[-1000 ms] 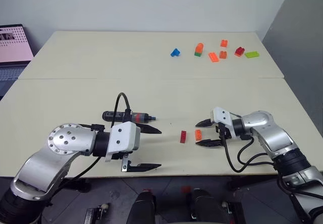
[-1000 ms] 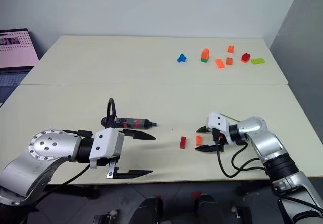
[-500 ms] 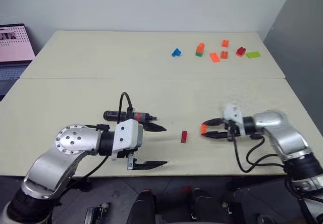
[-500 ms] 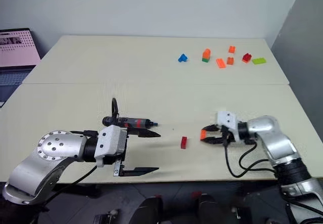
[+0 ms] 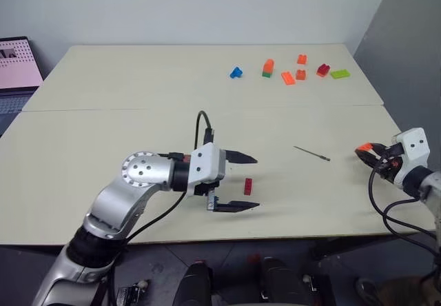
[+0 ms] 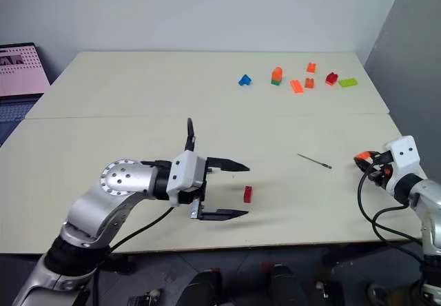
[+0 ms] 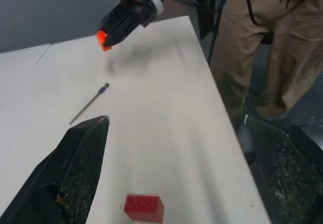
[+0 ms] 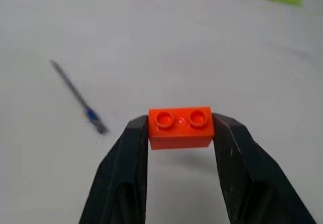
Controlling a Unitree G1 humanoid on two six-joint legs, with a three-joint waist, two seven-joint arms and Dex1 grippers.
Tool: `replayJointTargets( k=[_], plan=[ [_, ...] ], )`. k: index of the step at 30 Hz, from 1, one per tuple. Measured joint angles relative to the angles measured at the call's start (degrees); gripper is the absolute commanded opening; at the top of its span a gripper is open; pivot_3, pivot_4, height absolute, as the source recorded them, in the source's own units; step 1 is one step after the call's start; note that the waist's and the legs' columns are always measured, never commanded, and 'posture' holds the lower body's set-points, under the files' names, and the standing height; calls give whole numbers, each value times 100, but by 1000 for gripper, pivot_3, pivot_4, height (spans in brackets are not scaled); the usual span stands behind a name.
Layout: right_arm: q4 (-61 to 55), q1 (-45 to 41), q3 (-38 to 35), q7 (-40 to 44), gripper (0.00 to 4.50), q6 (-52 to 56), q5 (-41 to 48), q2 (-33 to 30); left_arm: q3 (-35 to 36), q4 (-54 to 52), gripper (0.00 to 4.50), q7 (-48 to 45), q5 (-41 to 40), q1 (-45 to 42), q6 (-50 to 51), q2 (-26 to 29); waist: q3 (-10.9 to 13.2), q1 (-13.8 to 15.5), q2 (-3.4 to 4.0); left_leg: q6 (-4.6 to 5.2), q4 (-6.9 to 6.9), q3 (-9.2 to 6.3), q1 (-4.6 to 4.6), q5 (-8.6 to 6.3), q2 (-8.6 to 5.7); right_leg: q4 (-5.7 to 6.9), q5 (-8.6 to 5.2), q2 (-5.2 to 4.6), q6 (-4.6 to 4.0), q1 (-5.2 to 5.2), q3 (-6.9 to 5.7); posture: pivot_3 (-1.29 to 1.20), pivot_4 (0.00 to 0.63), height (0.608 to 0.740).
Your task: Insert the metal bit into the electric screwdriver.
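The metal bit (image 5: 311, 154) lies bare on the table as a thin dark rod, right of centre; the right wrist view has it (image 8: 75, 95) to the left of the fingers. My right gripper (image 5: 365, 153) hovers near the table's right edge, shut on a small orange brick (image 8: 180, 125). My left gripper (image 5: 256, 182) stands open at the table's middle, pointing right, its fingers on either side of a red brick (image 5: 248, 187) without touching it. The electric screwdriver is hidden.
Several coloured bricks (image 5: 288, 78) lie in a group at the far right of the table, a blue one (image 5: 236, 72) beside them. A laptop (image 5: 17, 65) stands off the table's left. A person's trousered legs (image 7: 262, 47) stand past the table's front edge, near its right end.
My right gripper has shut on the orange brick and swung far to the right with it, leaving the bit exposed. The left gripper has slid right, up to the red brick.
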Motion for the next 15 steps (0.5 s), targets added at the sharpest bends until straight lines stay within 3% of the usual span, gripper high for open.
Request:
replayJointTargets(
  k=[5, 7, 15],
  plan=[
    [705, -433, 5, -637, 1440, 2, -104, 224, -139, 102, 4500, -50, 159, -115, -103, -72, 3, -29, 11, 1, 0, 13, 0, 0, 0, 0, 2, 0, 2, -3, 12, 0, 150, 740],
    [816, -571, -1, -756, 2146, 1, -102, 224, -146, 103, 4500, -58, 198, -121, -119, -97, 3, -21, 10, 1, -1, 11, -1, 0, 1, -1, 1, 0, 2, -3, 10, 0, 150, 740],
    [603, -462, -209, -718, 4225, 269, 317, 223, -149, 105, 4500, -91, 292, -63, -140, -43, 3, 7, 10, 1, -2, 10, -4, 0, 1, -4, 1, 0, 2, -3, 9, 0, 150, 740]
  ],
)
